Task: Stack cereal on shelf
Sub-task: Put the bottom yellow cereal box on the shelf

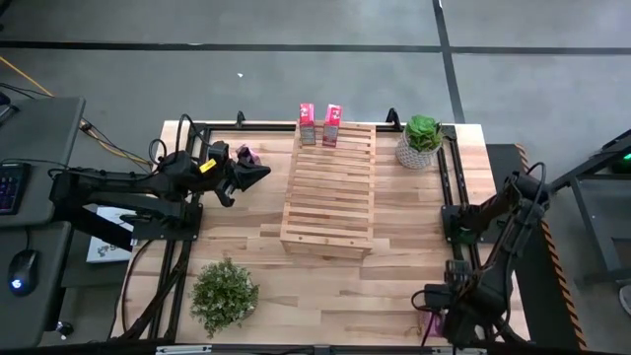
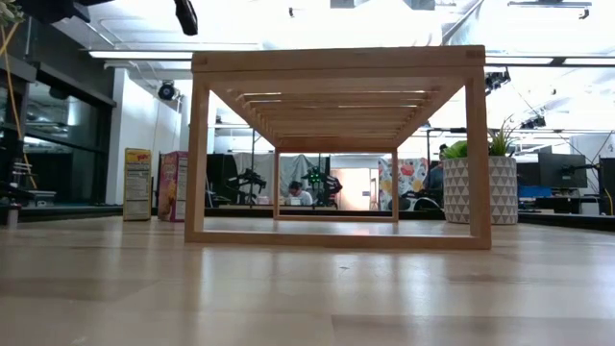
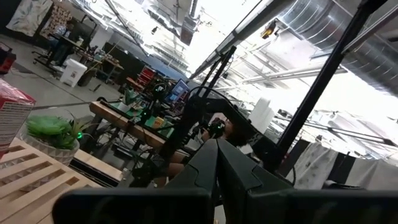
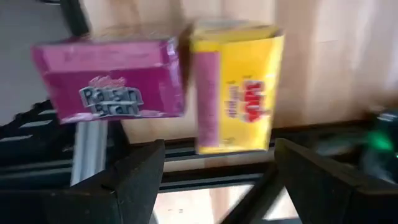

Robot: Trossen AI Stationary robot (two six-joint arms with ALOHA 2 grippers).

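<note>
The slatted wooden shelf [image 1: 328,192] stands in the middle of the table. Two pink-red cereal boxes [image 1: 307,123] [image 1: 332,125] stand upright at its far end. At the table's near right corner my right gripper [image 4: 217,180] points down, open, over a magenta cereal box [image 4: 112,81] and a yellow one [image 4: 236,87] side by side. Its fingers are short of both boxes. Another magenta box [image 1: 245,155] stands left of the shelf. Beside it my left gripper [image 1: 262,176] is raised, shut and empty.
One potted plant [image 1: 421,141] stands at the far right of the table, and a bushier one [image 1: 224,293] at the near left. Black frame rails [image 1: 449,187] run along the table's sides. The low view shows open room under the shelf [image 2: 336,144].
</note>
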